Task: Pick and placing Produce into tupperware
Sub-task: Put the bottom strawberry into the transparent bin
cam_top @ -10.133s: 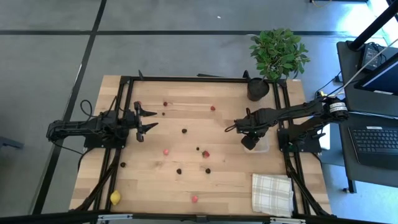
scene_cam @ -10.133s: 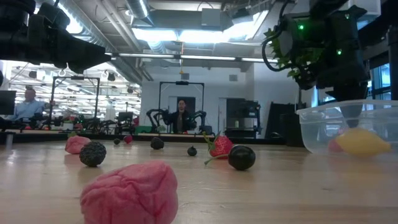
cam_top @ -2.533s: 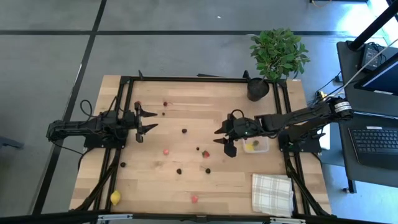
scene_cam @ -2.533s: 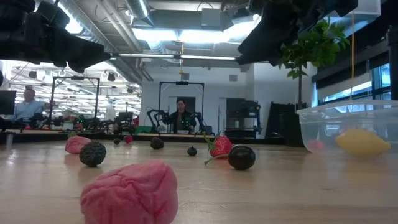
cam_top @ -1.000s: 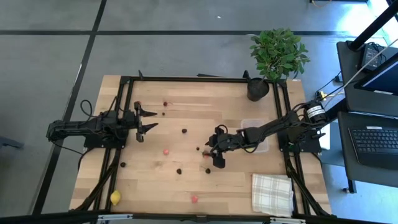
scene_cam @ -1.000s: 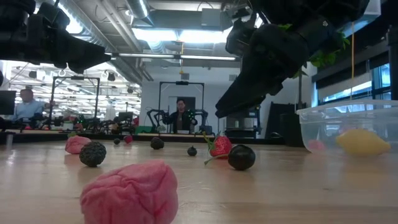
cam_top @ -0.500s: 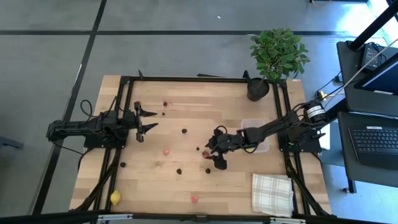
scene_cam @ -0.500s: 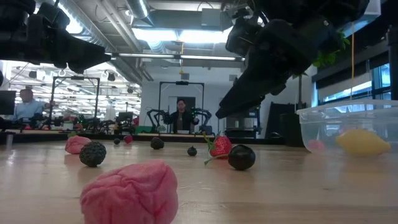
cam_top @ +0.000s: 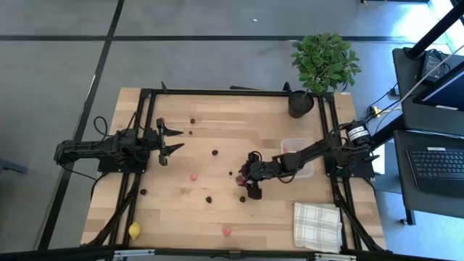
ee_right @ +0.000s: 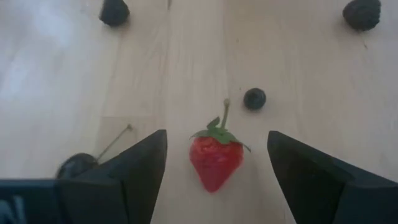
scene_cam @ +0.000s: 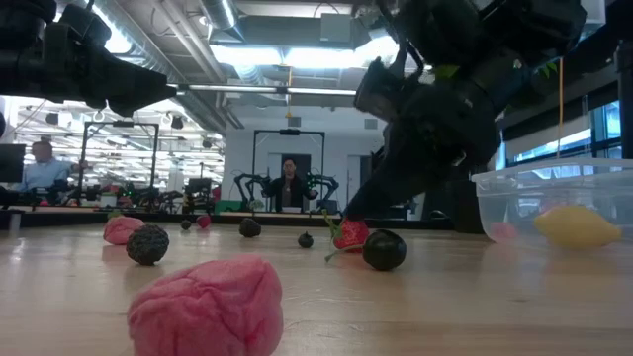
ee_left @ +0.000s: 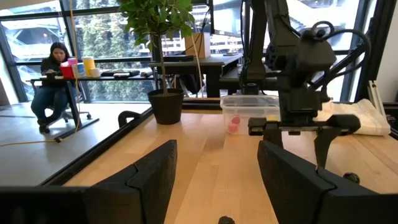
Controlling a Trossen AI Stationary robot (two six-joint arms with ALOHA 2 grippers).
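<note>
My right gripper [ee_right: 216,171] is spread wide, empty, hanging over the strawberry [ee_right: 215,157]; berry sits between the two fingers [ee_right: 134,171], not touched yet. Step in hand: picking a piece to carry to the tub. Next move, as I judge it: drop straight down until the fingertips flank the berry at table level, then close gently; it looks soft and the stem points away from the gripper, so squeeze the body.

Around the strawberry: a small dark berry [ee_right: 254,98] just beyond it, a dark cherry [ee_right: 78,165] with a stalk beside it, more dark pieces farther off.

The tub [cam_top: 296,153] is well apart from the strawberry, toward my arm's base, with a pink bit and a lemon [scene_cam: 575,225] already inside.

Pose: right arm stretched out low from its base past the tub, wrist pitched down at the table [cam_top: 181,210].

Left gripper [cam_top: 172,139] waits far across the table from the strawberry, fingers apart, holding nothing.
</note>
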